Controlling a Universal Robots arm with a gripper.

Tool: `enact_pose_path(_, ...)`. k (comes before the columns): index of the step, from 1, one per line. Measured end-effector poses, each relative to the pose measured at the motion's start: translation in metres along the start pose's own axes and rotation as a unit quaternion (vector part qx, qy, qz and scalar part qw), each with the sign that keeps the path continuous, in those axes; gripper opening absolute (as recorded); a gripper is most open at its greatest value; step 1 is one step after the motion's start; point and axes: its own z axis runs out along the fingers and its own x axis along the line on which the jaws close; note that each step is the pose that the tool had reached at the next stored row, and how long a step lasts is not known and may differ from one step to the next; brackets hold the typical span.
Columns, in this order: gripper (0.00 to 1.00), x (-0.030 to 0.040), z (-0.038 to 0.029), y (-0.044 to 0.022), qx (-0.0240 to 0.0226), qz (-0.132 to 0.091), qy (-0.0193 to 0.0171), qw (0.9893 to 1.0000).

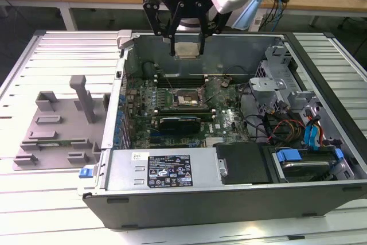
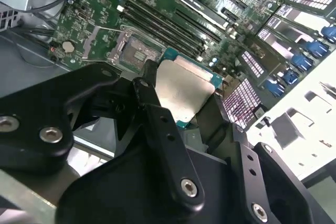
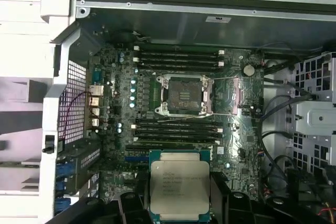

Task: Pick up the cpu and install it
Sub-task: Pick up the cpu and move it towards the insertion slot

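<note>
You've got the cpu (image 1: 187, 49) in the pincer (image 1: 186, 53), and it hangs in the air over the open computer case (image 1: 229, 202), well above the motherboard (image 1: 226, 124) and touching nothing but the fingers. In the exterior view it sits in front of the case's far wall, above the cpu socket (image 1: 189, 98).

In both wrist views the pincer (image 2: 185, 109) is closed down to the chip's width, one black finger (image 2: 149, 98) on each of two opposite edges, with the silvery lid bare between them. The cpu (image 2: 186, 90) is held flat: metal top up toward the wrist, green rim showing around it, underside facing the board.

The chip is slightly oblong, with its long axis running along the fingers' faces. In the first wrist view the cpu (image 3: 179, 190) has its edges lined up square with the cpu socket (image 3: 184, 95) and parallel to the memory slots (image 3: 178, 59) on either side of it. The socket is bare, and its metal frame (image 3: 231, 95) is swung open beside it.

Off to the exterior view's left, the grey plastic tray (image 1: 57, 133) with its upright posts sits on the slatted table (image 1: 34, 210) just beside the case.
</note>
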Motion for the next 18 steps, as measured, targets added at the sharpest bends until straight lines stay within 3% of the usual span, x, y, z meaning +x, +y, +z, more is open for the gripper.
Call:
enact_pose_path(2,0.55,-0.0002,0.0018,0.0000,0.0000,0.000,0.0000,1.0000)
enact_pose_path(8,0.55,-0.0031,0.0181,-0.0008,-0.0001,0.000,0.0014,1.0000)
enact_pose_path(10,0.55,-0.0091,0.0254,-0.0012,-0.0004,0.000,0.0015,1.0000)
enact_pose_path(18,0.55,-0.0244,0.0320,-0.0001,-0.0004,0.000,0.0017,1.0000)
